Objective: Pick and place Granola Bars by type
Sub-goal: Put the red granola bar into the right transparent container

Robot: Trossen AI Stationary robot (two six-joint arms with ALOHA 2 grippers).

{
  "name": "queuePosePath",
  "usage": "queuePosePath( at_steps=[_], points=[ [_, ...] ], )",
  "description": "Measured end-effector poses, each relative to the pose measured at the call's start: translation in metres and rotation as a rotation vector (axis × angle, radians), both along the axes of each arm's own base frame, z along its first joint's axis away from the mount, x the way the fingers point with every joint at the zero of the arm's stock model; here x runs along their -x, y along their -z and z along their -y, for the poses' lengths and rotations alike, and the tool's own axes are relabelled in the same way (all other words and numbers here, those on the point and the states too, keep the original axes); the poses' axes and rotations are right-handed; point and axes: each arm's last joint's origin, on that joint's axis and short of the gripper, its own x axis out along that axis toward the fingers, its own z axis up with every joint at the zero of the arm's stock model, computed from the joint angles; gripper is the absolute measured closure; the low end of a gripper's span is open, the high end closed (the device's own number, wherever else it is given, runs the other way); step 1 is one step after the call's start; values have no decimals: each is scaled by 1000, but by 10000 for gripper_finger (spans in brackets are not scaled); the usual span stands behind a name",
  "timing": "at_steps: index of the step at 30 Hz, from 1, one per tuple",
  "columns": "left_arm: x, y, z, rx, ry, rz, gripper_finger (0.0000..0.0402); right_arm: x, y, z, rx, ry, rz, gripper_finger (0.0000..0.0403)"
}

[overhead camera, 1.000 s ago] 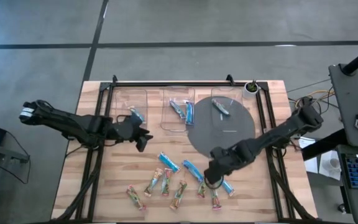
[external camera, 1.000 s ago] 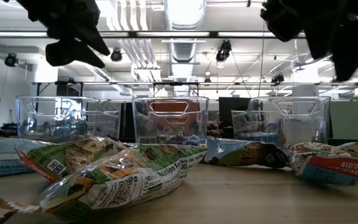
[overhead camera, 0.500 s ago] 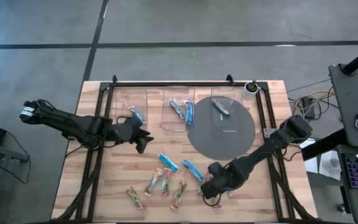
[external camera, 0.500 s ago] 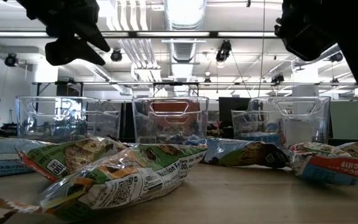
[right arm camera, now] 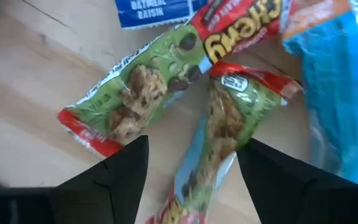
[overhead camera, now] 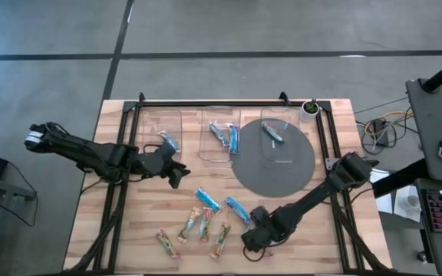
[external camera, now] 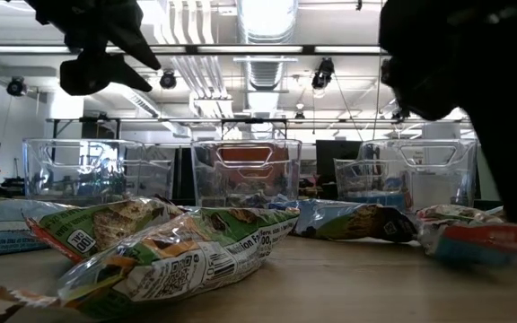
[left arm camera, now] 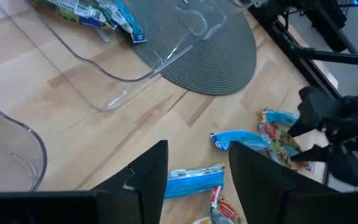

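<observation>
- Your right gripper is hanging low over the loose bars at the lower centre of the high view, jaws spread wide and holding nothing; in the right wrist view its fingers are straddling a green-and-red bar, probably lined up for a pinch across its width.
- Your left gripper is waiting left of centre in the high view, also open and empty, just below the clear bins, likely keeping out of the way.
- The Granola Bars are lying scattered on the surface in the lower middle of the high view: some in bright blue wrappers, others green with red ends and pictured oats.
- A few blue bars are already sitting in the bins near the top, so sorting is looking partly done.
</observation>
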Motion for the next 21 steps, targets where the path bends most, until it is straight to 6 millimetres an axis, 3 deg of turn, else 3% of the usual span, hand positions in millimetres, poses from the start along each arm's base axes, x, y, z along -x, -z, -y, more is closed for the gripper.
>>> queuePosePath(
  at_steps=[7, 14, 18, 21],
  points=[
    [1, 5, 1, -17, 13, -20, 248, -8, 11, -16, 52, 8, -71, 193],
    [2, 11, 3, -69, 66, -46, 248, -5, 8, -18, 91, 64, -164, 280],
    [3, 12, 6, -121, 117, -56, 248, 0, -1, -13, 111, 129, -170, 341],
    [4, 15, 6, -150, 138, -69, 248, 1, -25, -9, 135, 218, -61, 373]
  ],
)
